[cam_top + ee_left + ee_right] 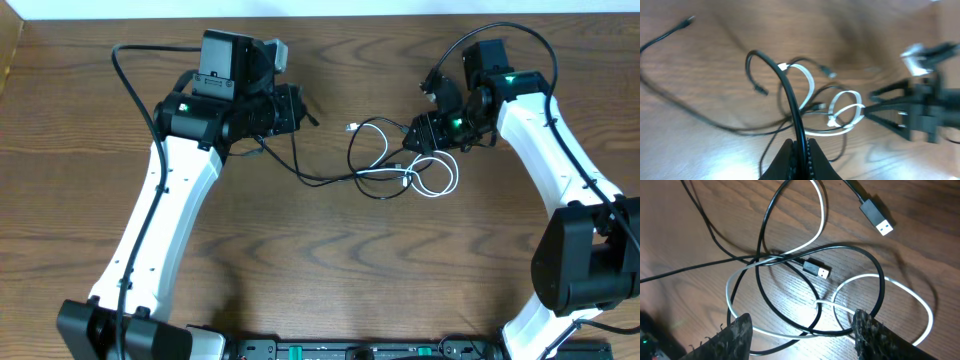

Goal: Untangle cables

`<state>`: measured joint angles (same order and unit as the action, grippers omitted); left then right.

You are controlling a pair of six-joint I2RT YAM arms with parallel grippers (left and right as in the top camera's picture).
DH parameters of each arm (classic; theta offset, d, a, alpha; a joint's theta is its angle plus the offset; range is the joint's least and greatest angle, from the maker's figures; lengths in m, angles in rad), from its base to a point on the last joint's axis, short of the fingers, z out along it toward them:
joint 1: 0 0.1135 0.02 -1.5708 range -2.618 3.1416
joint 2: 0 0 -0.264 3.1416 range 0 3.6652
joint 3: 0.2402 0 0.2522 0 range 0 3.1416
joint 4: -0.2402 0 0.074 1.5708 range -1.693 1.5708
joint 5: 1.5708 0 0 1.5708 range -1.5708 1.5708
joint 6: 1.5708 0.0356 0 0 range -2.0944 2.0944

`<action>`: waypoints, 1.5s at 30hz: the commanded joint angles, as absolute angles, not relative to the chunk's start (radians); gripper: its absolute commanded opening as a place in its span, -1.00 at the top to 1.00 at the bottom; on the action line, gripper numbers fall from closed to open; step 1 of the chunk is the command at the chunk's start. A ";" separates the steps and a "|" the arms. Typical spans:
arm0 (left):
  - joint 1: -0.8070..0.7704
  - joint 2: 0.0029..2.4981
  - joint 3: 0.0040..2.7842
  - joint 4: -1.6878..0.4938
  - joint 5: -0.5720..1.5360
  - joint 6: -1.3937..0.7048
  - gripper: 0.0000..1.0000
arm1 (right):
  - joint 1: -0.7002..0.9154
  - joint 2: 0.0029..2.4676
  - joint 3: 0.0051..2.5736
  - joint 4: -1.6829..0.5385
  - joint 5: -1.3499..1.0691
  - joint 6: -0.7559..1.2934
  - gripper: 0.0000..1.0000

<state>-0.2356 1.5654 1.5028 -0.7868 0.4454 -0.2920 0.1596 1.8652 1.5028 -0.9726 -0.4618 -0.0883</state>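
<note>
The black cable [320,178] runs from my left gripper [306,114] down and right into a tangle of loops with the white cable [440,190] at mid-table. My left gripper [800,150] is shut on the black cable [785,85], which arches up from the jaws; the white cable [845,95] loops beyond it. My right gripper [413,136] hovers over the tangle's right side. In the right wrist view it [805,337] is open and empty, its fingers straddling crossed loops of black cable [880,275] and white cable [825,217].
Two black USB plugs lie in the tangle, one [877,217] at the upper right and one [817,270] in the middle. A free black cable end [687,21] lies off to the left. The wooden table [330,270] surrounds the cables.
</note>
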 commanded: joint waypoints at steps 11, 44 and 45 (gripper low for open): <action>-0.199 1.754 1.486 -0.751 0.350 -0.418 0.84 | 0.312 1.871 1.477 -0.991 -0.495 -0.357 -0.20; -0.195 1.791 1.486 -0.769 0.322 -0.387 0.84 | 0.334 1.740 1.938 -1.118 -0.454 0.009 0.98; -0.195 1.791 1.486 -0.769 0.318 -0.387 0.84 | 0.334 1.722 1.960 -1.114 -0.444 0.028 0.98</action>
<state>-0.2028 1.7794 1.4921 -0.7631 0.3519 -0.4103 0.3386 1.7943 1.8896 -1.1080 -0.4767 -0.0711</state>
